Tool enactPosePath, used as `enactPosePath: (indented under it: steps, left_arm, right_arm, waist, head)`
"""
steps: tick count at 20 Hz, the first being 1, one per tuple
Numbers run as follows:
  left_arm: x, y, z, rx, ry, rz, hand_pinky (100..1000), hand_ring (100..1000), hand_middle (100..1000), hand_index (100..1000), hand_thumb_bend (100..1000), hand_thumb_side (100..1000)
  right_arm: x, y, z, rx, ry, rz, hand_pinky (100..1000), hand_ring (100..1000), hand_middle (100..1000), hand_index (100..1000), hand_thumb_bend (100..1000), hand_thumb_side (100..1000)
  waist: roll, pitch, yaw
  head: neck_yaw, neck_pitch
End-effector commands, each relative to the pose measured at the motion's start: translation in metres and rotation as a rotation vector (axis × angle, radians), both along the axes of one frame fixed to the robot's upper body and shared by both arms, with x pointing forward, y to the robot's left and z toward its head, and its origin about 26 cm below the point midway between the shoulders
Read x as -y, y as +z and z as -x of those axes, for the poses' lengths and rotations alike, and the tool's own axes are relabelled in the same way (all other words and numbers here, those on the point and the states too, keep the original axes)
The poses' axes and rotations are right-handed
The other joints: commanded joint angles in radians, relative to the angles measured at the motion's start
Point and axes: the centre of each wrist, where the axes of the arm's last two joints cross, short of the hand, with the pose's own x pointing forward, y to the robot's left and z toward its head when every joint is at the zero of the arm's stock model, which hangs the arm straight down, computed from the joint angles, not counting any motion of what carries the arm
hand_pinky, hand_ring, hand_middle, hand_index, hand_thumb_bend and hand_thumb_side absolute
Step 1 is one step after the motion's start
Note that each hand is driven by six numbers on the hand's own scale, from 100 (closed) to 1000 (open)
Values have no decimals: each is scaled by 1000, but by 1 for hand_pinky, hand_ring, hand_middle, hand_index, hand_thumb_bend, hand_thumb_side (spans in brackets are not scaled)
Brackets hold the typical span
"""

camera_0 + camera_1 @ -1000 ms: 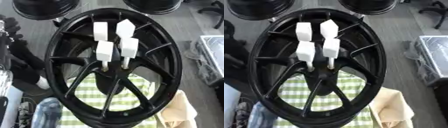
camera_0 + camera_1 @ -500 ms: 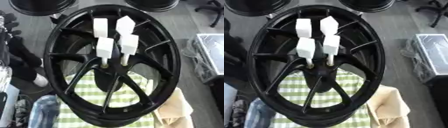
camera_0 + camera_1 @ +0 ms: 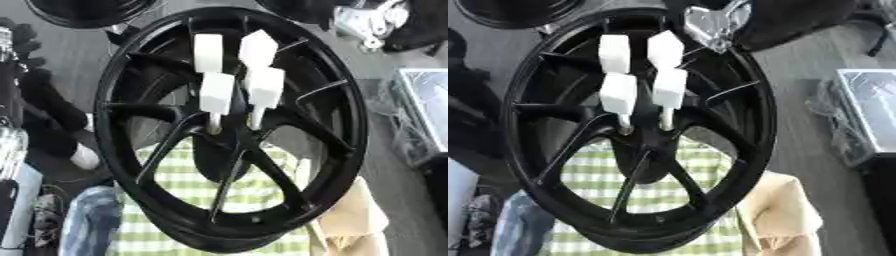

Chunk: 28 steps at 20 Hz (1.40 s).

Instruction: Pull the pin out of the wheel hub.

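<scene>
While four white-capped pins [image 3: 216, 95] sit seated at the centre of the black wheel hub [image 3: 229, 145] — nothing pulled yet. Silver-and-black right hand [image 3: 715, 20] at one o'clock, above the rim; fingers' state impossible to tell. Left hand at the left edge of view.

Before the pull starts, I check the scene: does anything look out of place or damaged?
Nothing looks damaged. The wheel stands tilted over the checked cloth, and four white pins still sit in its hub. A silver-and-black hand shows at the top edge, not touching them.

workshop: wheel rims [image 3: 229, 125] on floor
</scene>
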Motion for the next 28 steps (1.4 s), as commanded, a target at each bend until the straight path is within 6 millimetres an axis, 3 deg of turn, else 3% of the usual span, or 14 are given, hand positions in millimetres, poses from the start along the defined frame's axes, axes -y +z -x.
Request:
enactPosePath:
  steps: [1,7,13,20,28]
  left_arm:
    - [-6,16,1,43,12,-23,747,789,721,755,119,861]
    - [-7,18,1,57,17,-13,747,788,719,754,120,858]
    - [-6,20,1,65,18,-7,747,787,717,753,121,856]
    - [-4,23,1,82,14,-8,747,788,718,754,116,851]
    - [-1,30,3,122,35,-48,747,787,718,754,102,836]
  right_arm:
    - [-1,3,4,25,4,32,781,722,741,862,100,465]
    - [-5,-9,2,6,-6,88,786,742,747,852,100,484]
    - [-5,-15,1,17,-20,118,792,744,731,860,100,427]
    - [-8,-25,-1,1,-42,149,800,725,736,874,100,458]
    - [-11,-33,-2,-11,-77,154,810,746,753,880,100,472]
  waist:
    - [3,-15,2]
    - [4,-13,8]
    - [5,-13,11]
    - [10,-8,20]
    - [14,-7,25]
  head:
    - [1,-3]
    - [-6,-9]
    - [-14,-10]
    - [-61,9]
    - [-73,9]
